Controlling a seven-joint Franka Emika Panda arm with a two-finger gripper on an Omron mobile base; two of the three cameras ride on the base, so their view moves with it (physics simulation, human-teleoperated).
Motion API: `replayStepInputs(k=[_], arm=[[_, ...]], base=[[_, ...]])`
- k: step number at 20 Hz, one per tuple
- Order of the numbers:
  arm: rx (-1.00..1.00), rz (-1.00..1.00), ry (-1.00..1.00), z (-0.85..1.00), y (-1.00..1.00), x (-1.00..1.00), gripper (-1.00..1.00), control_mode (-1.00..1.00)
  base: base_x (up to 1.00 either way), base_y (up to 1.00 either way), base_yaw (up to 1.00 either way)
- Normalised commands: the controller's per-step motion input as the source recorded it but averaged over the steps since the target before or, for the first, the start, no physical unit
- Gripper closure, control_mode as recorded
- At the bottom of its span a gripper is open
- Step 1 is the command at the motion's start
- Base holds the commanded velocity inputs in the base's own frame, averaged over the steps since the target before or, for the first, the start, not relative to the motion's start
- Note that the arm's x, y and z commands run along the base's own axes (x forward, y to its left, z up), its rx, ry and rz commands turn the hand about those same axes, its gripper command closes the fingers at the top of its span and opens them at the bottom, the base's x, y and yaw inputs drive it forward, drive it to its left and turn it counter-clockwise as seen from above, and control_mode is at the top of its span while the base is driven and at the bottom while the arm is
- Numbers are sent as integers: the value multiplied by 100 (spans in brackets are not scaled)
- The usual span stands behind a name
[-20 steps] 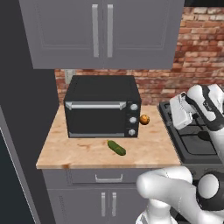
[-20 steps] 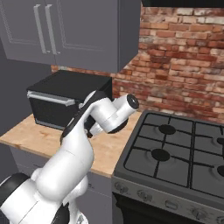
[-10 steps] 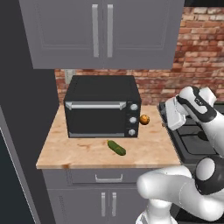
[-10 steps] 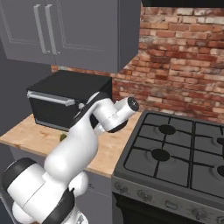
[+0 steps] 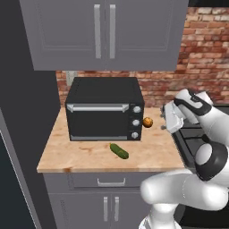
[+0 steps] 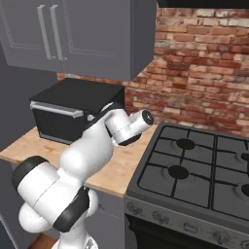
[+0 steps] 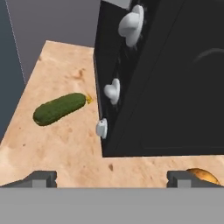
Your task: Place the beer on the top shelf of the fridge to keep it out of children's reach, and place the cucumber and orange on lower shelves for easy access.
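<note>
The fingers [image 7: 112, 179] are spread wide with nothing between them, hovering above the wooden worktop [image 5: 89, 154] to the right of the black countertop oven [image 5: 103, 109]. The cucumber [image 5: 119, 150] lies flat on the worktop just in front of the oven's right end, and the orange [image 5: 147, 122] sits on the worktop close beside the oven's right side, further back. In the hand view the orange [image 7: 200, 176] is right by one fingertip while the cucumber [image 7: 59, 108] is further off, to the left of the oven's white knobs [image 7: 113, 90].

The likely risk: the orange is tucked close to the oven wall, so a finger coming down on that side could strike the oven or nudge the round fruit and send it rolling along the worktop toward the stove [image 6: 194, 168]. The cucumber, lying loose, could also skid if pinched off-centre.

The orange is mostly cut off in the hand view. The beer bottle cannot be made out. Of the fridge, a dark slab at the far left [image 5: 18, 134] may be its side, with the shelves hidden.
</note>
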Motion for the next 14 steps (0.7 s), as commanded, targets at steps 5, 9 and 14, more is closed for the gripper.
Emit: replayStepInputs(k=[5,9,14], arm=[[0,2,0,-20,-14,34,-100,-100],[0,3,0,-20,-16,33,-100,-100],[0,3,0,-20,-5,30,-100,-100]], base=[[0,0,0],[0,0,0],[0,0,0]])
